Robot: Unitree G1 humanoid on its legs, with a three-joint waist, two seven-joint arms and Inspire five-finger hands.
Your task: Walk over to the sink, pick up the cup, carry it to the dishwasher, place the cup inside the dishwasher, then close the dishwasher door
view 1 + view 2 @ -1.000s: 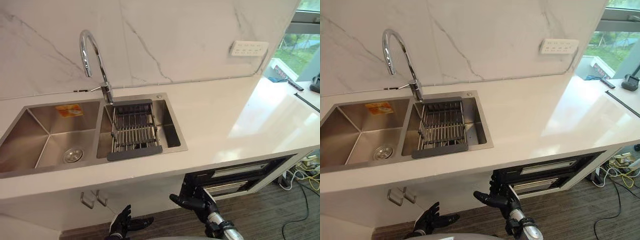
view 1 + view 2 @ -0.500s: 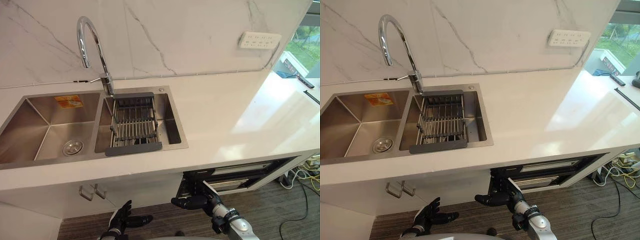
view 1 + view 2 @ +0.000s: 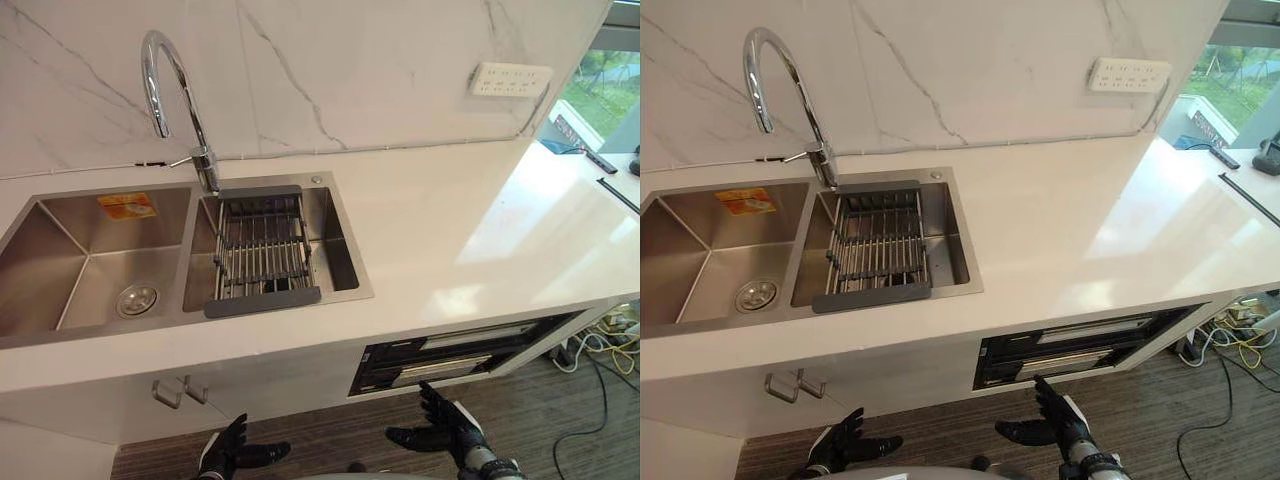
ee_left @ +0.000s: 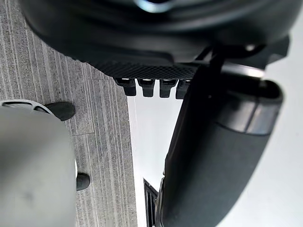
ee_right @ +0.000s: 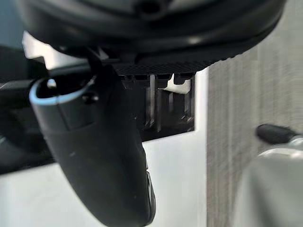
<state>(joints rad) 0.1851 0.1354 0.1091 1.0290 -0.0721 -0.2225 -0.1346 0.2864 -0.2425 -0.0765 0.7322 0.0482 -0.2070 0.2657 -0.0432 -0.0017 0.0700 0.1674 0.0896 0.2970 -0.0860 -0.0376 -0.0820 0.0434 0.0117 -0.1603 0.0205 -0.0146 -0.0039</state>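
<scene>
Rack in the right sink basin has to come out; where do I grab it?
Grip the rack's dark near end bar from above, on the robot's side: it lies flat across the sink's front rim, closest to reach, while the far bar sits under the faucet.

the left hand (image 3: pixel 228 455) hangs low, fingers straight and spread, thumb reaching toward the right hand (image 3: pixel 445 432). the right hand, well apart from it, is likewise relaxed, fingers straight, thumb out toward the left hand, holding nothing.
</scene>
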